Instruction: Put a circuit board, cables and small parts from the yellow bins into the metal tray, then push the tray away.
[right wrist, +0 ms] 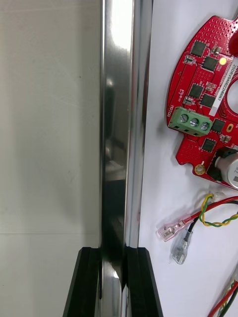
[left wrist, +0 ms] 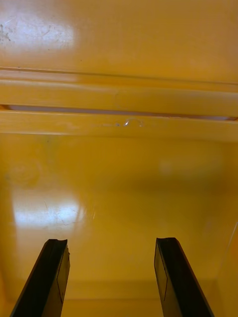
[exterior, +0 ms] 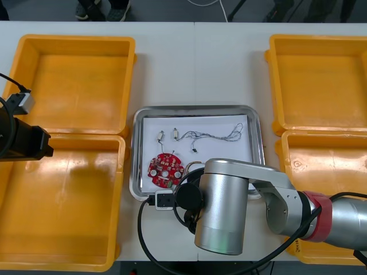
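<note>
The metal tray (exterior: pixel 137 156), white inside, sits at the table's middle. In it lie a round red circuit board (exterior: pixel 165 169), thin cables (exterior: pixel 213 136) and two small metal parts (exterior: pixel 161 136). My right arm (exterior: pixel 221 206) reaches over the tray's near edge. In the right wrist view my right gripper (right wrist: pixel 113 251) is shut on the tray's shiny rim (right wrist: pixel 121 124), with the circuit board (right wrist: pixel 203 99) and a red and yellow cable (right wrist: pixel 218 210) just inside. My left gripper (left wrist: pixel 111 243) hangs open over the floor of a yellow bin (left wrist: pixel 119 188).
Two yellow bins (exterior: pixel 71 86) (exterior: pixel 63 206) stand at the left and two (exterior: pixel 318 86) (exterior: pixel 330 166) at the right, close beside the tray. My left arm (exterior: pixel 23 140) is parked at the left edge. Bare table lies beyond the tray's far edge.
</note>
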### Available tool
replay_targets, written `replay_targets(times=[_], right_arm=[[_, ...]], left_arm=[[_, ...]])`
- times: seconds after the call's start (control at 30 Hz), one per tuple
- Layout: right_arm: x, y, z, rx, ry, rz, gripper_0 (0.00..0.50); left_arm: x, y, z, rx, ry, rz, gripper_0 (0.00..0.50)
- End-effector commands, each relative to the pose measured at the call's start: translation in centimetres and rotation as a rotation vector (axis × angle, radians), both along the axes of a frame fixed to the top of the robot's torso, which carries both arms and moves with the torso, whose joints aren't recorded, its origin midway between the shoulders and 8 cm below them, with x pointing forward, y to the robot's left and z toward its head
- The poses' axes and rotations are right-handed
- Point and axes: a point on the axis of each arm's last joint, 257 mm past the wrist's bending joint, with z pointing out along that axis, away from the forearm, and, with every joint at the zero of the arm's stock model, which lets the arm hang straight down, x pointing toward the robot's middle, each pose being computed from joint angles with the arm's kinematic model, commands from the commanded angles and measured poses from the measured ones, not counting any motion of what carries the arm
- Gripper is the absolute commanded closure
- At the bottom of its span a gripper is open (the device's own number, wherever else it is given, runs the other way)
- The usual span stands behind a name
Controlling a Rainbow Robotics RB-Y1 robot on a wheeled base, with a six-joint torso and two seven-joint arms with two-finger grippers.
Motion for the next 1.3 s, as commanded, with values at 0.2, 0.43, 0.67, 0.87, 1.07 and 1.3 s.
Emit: replay_targets(times=[0.2,0.43,0.67,0.87,1.07,1.3], right_arm=[[-0.4,1.3,0.2,0.01,-0.023,0.037,0.499],[0.7,1.5,1.1,0.019,-0.06,0.032,0.5],[2.0,1.4,2.4,0.017,-0.096,0.029,0.5],[3.7,1.3,3.6,0.005,-0.136,0.025,0.5],[5.7,1.4,3.8,0.009,-0.163,0.015,0.5],[9.0,1.1,5.0,0.017,-0.207,-0.019,0.5]], left_arm=[[-0.2,1.8,1.4,0.078,-0.028,-0.075,0.0],[-0.2,1.8,1.4,0.078,-0.028,-0.075,0.0],[-0.2,1.8,1.4,0.078,-0.028,-0.075,0.0],[-0.2,1.8,1.4,0.078,-0.028,-0.075,0.0],[-0.2,1.8,1.4,0.078,-0.028,-0.075,0.0],[-0.2,1.8,1.4,0.078,-0.028,-0.075,0.0]])
